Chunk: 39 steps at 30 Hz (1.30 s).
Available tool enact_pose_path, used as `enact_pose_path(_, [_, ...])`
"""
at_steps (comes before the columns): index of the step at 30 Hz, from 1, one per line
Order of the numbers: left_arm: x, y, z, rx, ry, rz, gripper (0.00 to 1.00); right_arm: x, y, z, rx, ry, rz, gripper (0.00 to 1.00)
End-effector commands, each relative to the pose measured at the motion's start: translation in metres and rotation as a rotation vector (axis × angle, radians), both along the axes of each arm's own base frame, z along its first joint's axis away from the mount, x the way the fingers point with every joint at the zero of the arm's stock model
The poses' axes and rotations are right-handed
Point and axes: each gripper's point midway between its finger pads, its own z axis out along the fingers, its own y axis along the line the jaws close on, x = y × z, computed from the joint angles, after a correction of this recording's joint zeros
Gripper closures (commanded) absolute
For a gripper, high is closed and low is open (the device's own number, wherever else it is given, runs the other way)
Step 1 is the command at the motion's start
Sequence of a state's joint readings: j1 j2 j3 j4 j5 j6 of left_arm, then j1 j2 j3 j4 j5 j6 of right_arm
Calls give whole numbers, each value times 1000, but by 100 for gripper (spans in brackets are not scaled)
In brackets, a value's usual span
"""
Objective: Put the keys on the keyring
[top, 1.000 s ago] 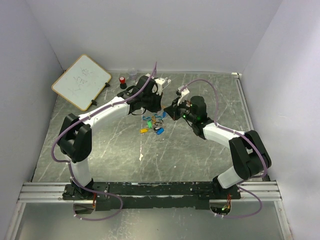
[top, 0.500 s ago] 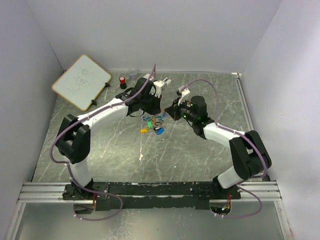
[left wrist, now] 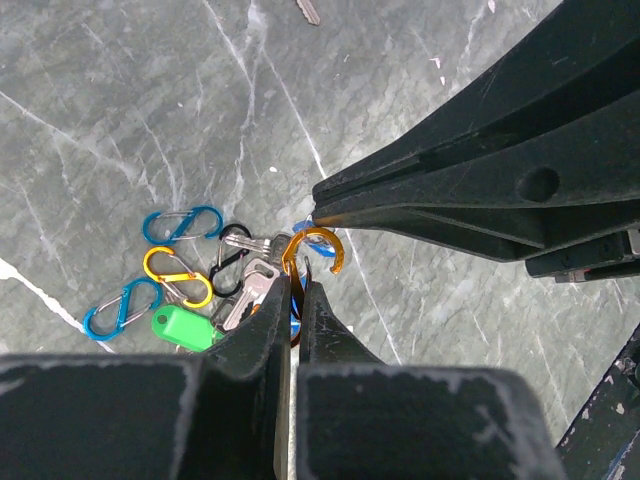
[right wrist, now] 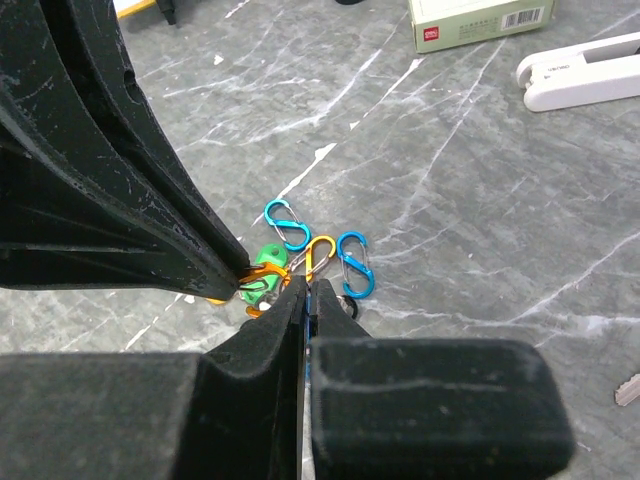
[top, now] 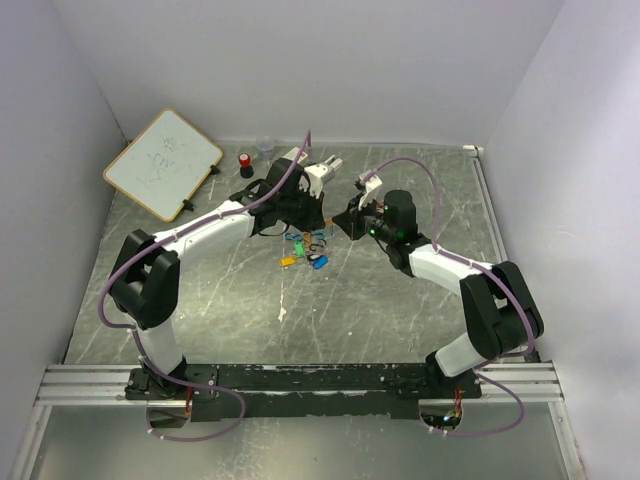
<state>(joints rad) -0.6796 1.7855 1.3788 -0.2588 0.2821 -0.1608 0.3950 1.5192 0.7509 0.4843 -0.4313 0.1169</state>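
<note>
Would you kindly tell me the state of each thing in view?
Left gripper: shut on orange metal carabiner clip.
Right gripper: shut, tips at it.
Orange clip: loop looks open.
Blue carabiner clip: closed, lying flat.
Yellow carabiner clip: closed, lying flat.
Green plastic key tag: lying flat.

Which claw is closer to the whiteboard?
Left, but only just. Both meet almost tip to tip over the keys. The left claw is on the side facing the whiteboard; the right claw is on the far side, a bit further away.
</note>
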Motion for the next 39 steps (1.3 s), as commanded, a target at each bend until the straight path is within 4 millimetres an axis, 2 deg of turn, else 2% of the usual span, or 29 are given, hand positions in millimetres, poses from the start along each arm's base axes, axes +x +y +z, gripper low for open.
enact_pose_path(1, [-12, -12, 21, -70, -16, -77, 93, 13, -10, 20, -6, -66, -45, 100])
enact_pose_path(3, [-12, -12, 20, -67, -12, -74, 93, 13, -11, 20, -7, -70, -52, 100])
enact_pose_path(4, [-12, -11, 20, -64, -11, -69, 88, 14, -12, 21, -8, -73, -57, 100])
enact_pose_path(8, [-9, -8, 18, -58, -7, -33, 47, 16, -15, 25, -15, -87, -71, 100])
enact_pose_path(9, [-8, -6, 18, -56, -7, -18, 39, 17, -16, 27, -17, -91, -73, 100])
enact_pose_path(11, [-4, -2, 18, -50, -8, 14, 29, 17, -18, 28, -20, -94, -80, 100])
enact_pose_path(17, [14, 21, 26, -61, -15, 158, 24, 20, -27, 27, -33, -90, -117, 100])
enact_pose_path(22, [29, 48, 30, -67, -27, 312, 20, 28, -44, 19, -54, -49, -213, 100])
enact_pose_path(27, [33, 63, 25, -73, 4, 397, 14, 40, -77, 1, -71, 47, -398, 100])
enact_pose_path(34, [32, 66, 14, -60, 23, 421, 10, 46, -134, -41, -87, 260, -688, 100])
enact_pose_path(39, [33, 64, 9, -48, 43, 419, 10, 47, -164, -70, -141, 371, -835, 100])
